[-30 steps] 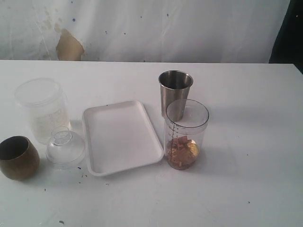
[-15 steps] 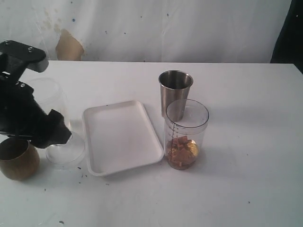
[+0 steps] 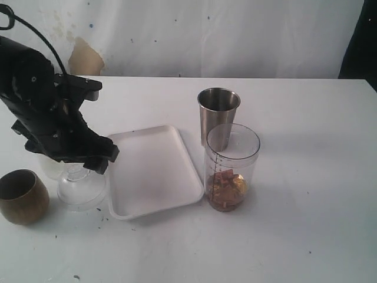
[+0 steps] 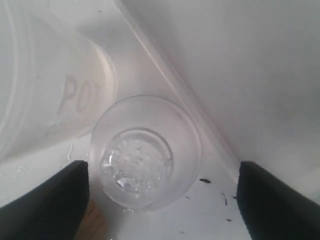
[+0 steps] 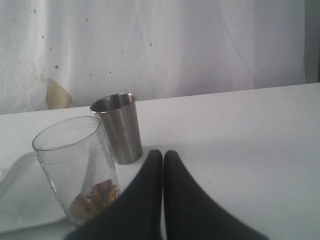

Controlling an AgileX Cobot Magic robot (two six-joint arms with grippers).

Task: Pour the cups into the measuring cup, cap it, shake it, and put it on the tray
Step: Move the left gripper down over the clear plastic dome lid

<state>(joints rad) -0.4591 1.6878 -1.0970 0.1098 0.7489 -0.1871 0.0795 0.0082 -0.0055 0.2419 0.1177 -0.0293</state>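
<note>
- Nearest the front, on the left of the worktop (image 3: 306, 236), sits the squat brown cup (image 3: 22, 196), upright, with nothing touching it.
- Just beside it on the tray side is the clear dome lid (image 3: 82, 190), wide rim down on the worktop.
- Right over that lid hangs the left hand (image 4: 162, 170), spread wide and holding nothing. One black finger (image 4: 50, 205) is close by the lid's rim and the other stands clear on the far side.
- Tucked against the lid is the frosted jar (image 4: 45, 75); the black arm hides most of it in the exterior view.
- Moving to the middle, the white tray (image 3: 150, 171) lies flat, its left rim just beside the lid.
- Over on the right, the right hand (image 5: 163, 156) is pinched tight, its two dark fingers pressed together with nothing between them. It sits short of the measuring cup (image 3: 231, 168) and points that way. The exterior view does not catch it.
- That measuring cup stands upright just off the tray's right edge, open at the top, scale facing us, with gold-brown pieces (image 3: 227, 190) heaped in the bottom.
- Directly behind it stands the steel tumbler (image 3: 218, 115), mouth up and partly seen through the clear wall. Whether the two touch, I cannot tell.
- Farthest back hangs a white sheet (image 3: 235, 35) with a brown stain (image 3: 86, 58) on its left.
</note>
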